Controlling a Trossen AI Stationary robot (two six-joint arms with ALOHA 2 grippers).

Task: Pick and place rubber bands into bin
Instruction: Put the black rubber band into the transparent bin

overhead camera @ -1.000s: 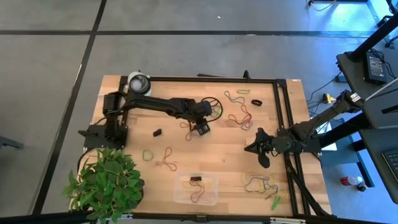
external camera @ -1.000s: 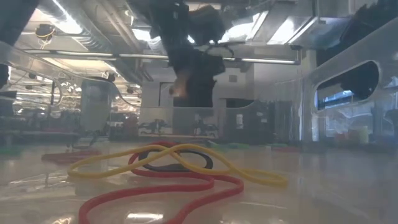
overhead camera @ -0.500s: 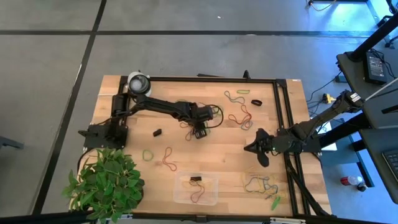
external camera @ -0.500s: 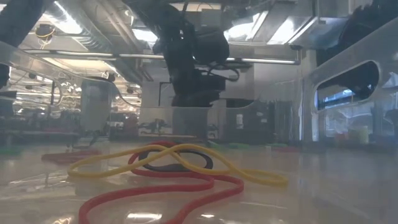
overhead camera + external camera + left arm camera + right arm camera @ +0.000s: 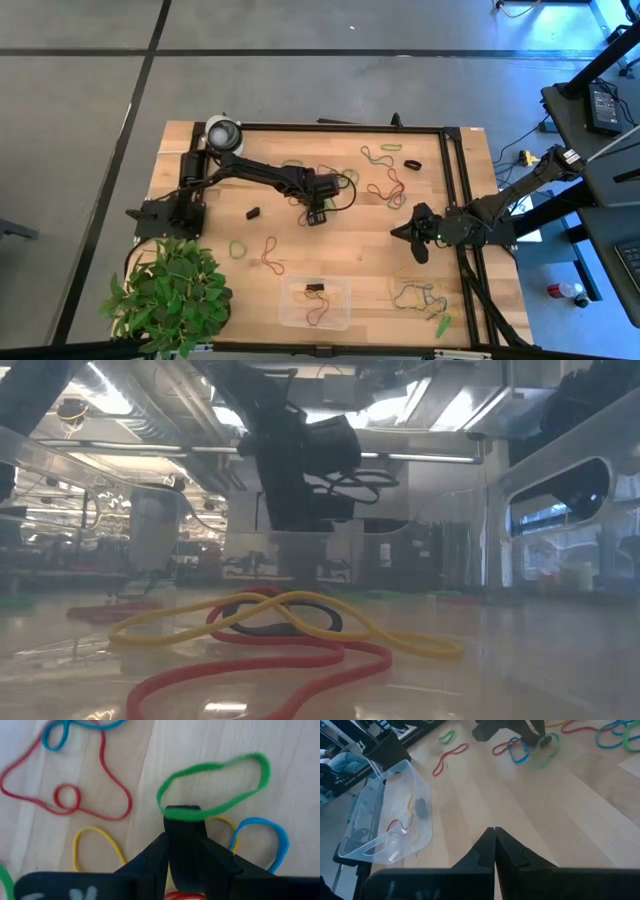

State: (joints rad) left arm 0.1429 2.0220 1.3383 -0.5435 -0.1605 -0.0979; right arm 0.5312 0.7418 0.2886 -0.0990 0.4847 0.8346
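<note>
Rubber bands in several colours lie scattered on the wooden table [image 5: 350, 265]. My left gripper [image 5: 316, 217] [image 5: 183, 812] points steeply down at mid-table, closing on a black object at a green rubber band [image 5: 235, 775] that lies among red [image 5: 107, 795], yellow [image 5: 95, 837] and blue [image 5: 270, 840] ones. The right wrist view shows it from afar, the left gripper [image 5: 536, 737] standing on that cluster. The clear bin [image 5: 340, 318] [image 5: 357, 820] sits at the near edge with a few bands inside. My right gripper [image 5: 402, 236] [image 5: 495, 831] waits shut and holds nothing, near the table's right side. My left gripper has the black object between its fingers, and the green loop runs across the object's far end. The fingers come from above, slanting steeply down, on either side of the object. The rest of the loop lies flat and slack on the table.
A potted plant [image 5: 170, 295] stands at the near left corner and a round white-and-grey object [image 5: 223, 132] at the far left. A black frame rail [image 5: 455, 190] runs along the right side. More band piles lie at the near right [image 5: 420, 297] and far right [image 5: 385, 185].
My left gripper has come down to the table and rolled its wrist a little, and is closing its fingers on the black object. My right gripper has rolled about its own line without leaving its place.
</note>
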